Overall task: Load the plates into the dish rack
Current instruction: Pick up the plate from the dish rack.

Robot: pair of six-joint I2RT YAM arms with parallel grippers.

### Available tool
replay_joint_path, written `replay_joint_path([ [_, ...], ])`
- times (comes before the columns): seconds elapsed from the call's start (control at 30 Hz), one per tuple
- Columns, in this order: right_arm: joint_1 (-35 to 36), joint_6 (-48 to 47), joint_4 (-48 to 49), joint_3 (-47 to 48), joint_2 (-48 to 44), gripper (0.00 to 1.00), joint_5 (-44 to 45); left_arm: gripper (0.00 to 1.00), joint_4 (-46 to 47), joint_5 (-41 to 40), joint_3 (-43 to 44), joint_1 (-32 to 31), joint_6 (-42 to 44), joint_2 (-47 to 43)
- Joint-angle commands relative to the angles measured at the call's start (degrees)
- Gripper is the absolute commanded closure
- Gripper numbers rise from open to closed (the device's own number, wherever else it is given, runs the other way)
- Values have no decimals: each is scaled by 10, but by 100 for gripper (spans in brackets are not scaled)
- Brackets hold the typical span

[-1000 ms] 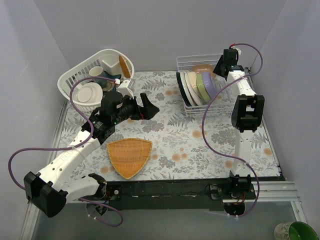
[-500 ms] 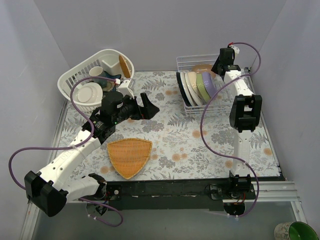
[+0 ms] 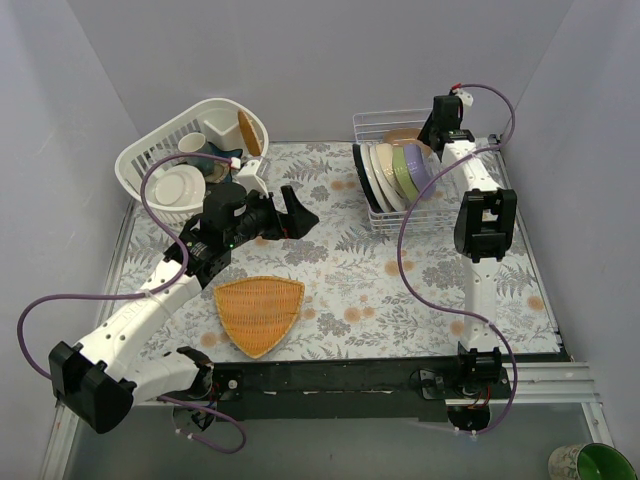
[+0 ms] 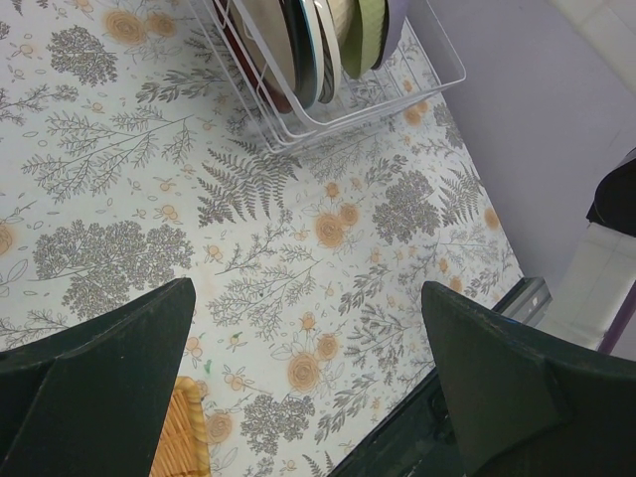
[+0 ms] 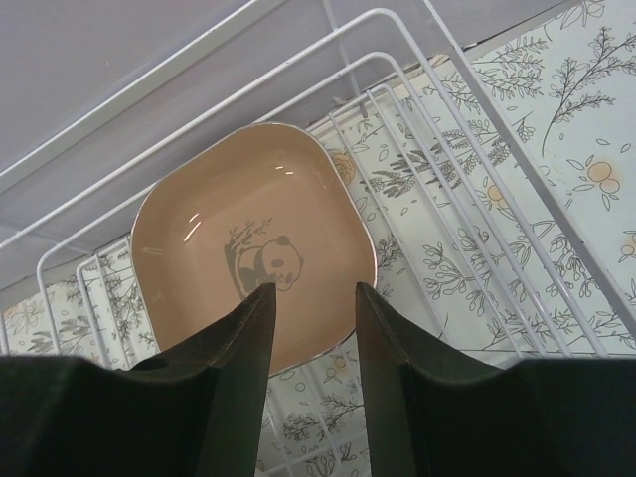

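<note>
While your right end effector [image 5: 313,290] hovers half-spread, gripping nothing, over the tan panda dish [image 5: 248,234] lying flat in the rack [image 3: 400,222], six plates [image 3: 390,172] stand upright in its slots. Your left end effector [image 4: 306,293] is spread wide above the bench [image 4: 298,199].

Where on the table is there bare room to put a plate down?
Bare mat between the tray and the right arm, and between the left end effector and the rack. Crowded: plates fill the rack's left; the basket takes the far-left corner.
</note>
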Motion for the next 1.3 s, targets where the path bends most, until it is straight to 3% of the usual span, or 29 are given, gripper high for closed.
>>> replay_joint_path([
  [0.0, -5, 20, 45, 8, 9, 54, 18, 2, -3, -4, 7, 2, 5, 4],
  [1.27, -35, 79, 82, -23, 68, 55, -50, 2, 1, -5, 9, 2, -1, 29],
])
